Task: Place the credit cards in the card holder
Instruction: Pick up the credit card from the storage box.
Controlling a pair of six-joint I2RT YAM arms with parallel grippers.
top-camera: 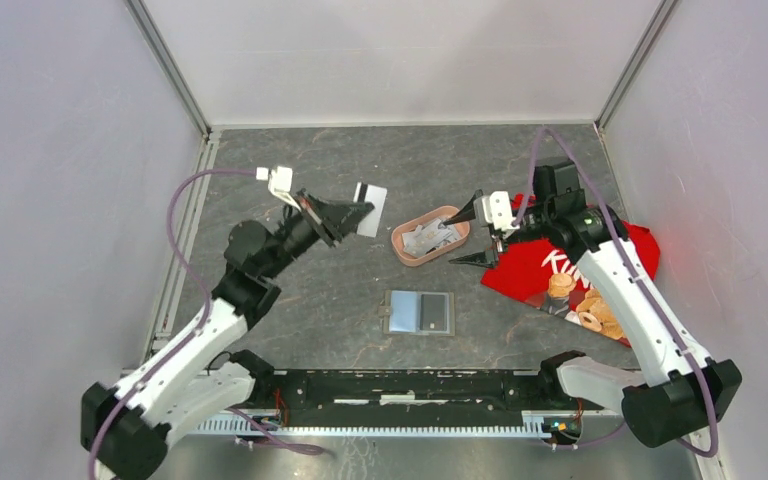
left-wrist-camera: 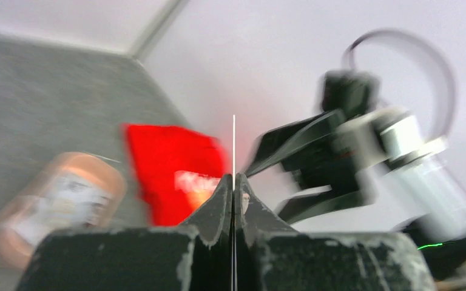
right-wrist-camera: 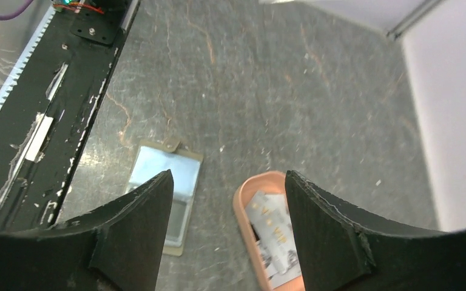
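My left gripper is shut on a whitish credit card, held up in the air left of the tray. In the left wrist view that card shows edge-on as a thin line between the closed fingers. More credit cards lie in the pink oval tray. The olive-grey card holder lies open and flat near the table's front. My right gripper hangs open just right of the tray, holding nothing. In the right wrist view the gripper frames the card holder and the tray's cards.
A red snack bag lies under the right arm at the right side. The black base rail runs along the near edge. Grey walls close in the left, right and back.
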